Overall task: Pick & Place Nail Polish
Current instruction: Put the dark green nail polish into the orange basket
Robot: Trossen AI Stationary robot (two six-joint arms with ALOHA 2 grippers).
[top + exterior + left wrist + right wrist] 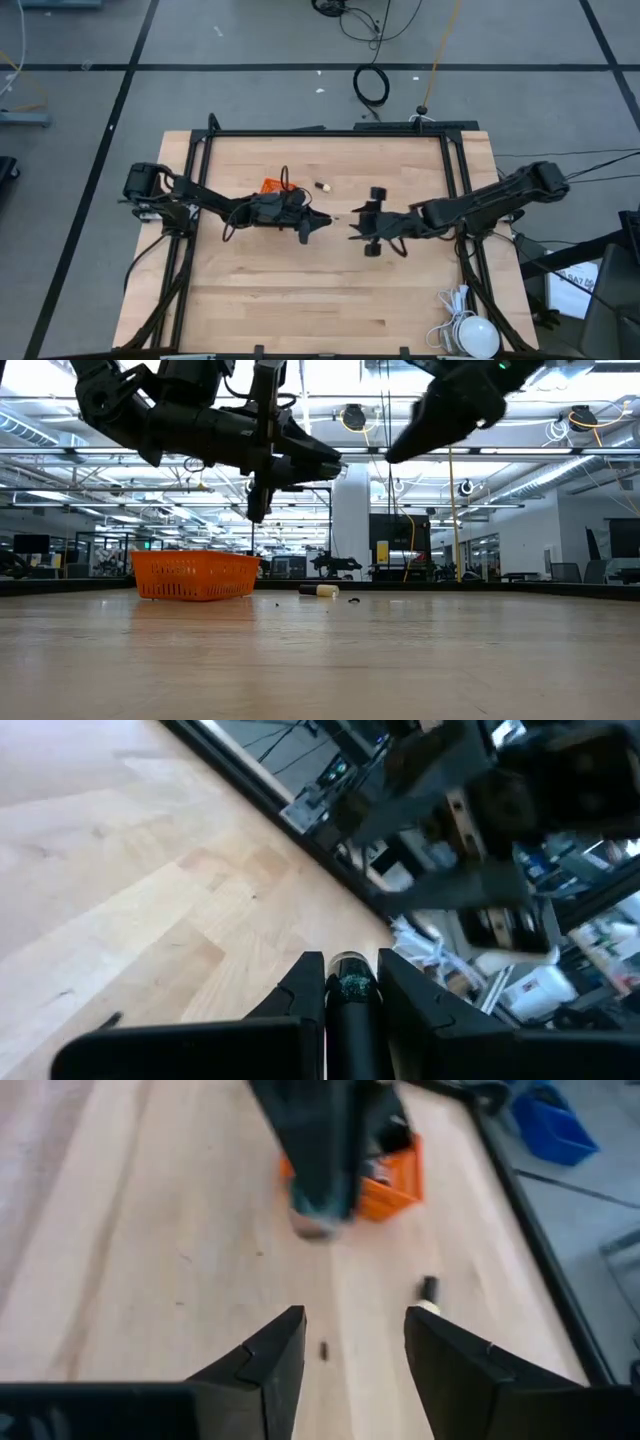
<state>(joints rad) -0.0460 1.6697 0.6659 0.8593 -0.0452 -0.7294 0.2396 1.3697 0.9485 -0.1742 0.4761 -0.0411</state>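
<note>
Bottle [350, 988] is clamped between left gripper [350, 982] fingers above table [300, 300]. Right gripper [355, 1342] is held apart, empty, facing it, over mid-table.

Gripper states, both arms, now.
Left gripper: shut on a small dark-capped teal nail polish bottle.
Right gripper: open, empty.

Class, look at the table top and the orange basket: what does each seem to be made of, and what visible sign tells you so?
Table top: looks like pale wood in joined strips with a matte finish; grain lines and plank seams show in both wrist views.
Orange basket: probably plastic or coated mesh; its walls show a fine grid pattern and a uniform bright colour, but the look leaves the exact material open.
</note>
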